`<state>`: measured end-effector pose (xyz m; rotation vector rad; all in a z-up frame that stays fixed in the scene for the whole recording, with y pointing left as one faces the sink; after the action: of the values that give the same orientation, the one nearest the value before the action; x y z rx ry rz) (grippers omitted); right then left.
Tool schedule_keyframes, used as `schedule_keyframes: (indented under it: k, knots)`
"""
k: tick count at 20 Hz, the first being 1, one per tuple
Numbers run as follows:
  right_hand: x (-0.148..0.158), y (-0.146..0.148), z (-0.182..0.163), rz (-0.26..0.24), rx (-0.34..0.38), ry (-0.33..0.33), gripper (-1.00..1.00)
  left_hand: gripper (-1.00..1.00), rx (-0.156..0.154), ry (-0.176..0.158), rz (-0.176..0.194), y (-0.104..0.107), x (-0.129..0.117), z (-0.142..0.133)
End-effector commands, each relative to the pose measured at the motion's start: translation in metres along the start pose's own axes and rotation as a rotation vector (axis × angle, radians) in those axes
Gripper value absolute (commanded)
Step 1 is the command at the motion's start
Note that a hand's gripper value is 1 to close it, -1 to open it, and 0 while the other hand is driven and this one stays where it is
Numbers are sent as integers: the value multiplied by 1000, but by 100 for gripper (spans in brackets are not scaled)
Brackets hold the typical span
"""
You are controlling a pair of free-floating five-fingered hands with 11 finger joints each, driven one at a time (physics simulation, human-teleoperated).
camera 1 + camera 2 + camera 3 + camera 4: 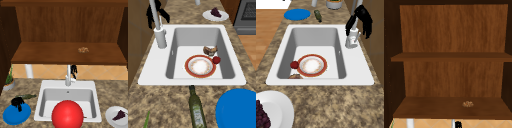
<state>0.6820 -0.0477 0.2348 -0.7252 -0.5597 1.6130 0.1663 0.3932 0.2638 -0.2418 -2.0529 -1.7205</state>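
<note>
The right hand (73, 70) is hanging just beside the tall grey metal faucet (68, 75) behind the white sink (42, 86), its fingers drooping loose and gripping nothing. The left hand (17, 102) is hovering over the round blue plate (16, 115) on the speckled stone counter (110, 92), fingers relaxed, holding nothing

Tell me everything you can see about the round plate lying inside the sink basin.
The plate is round, with a broad red-orange rim and a pale, whitish centre; it looks like glazed ceramic. It lies flat and upright on the floor of the sink, towards the front end of the basin, away from the faucet. A small red ball-like thing sits right against its rim, and a brown piece of food lies just beside it. No hand touches it.
</note>
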Motion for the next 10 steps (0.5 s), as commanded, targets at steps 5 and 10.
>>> schedule_keyframes:
  k: [5, 10]
  knots:
    - [-17, -12, 18, 101, -7, 6, -100, 0, 0, 0, 0, 0, 0, 0]
    - [-27, -2, -1, 40, 49, -60, -100, 0, 0, 0, 0, 0, 0, 0]
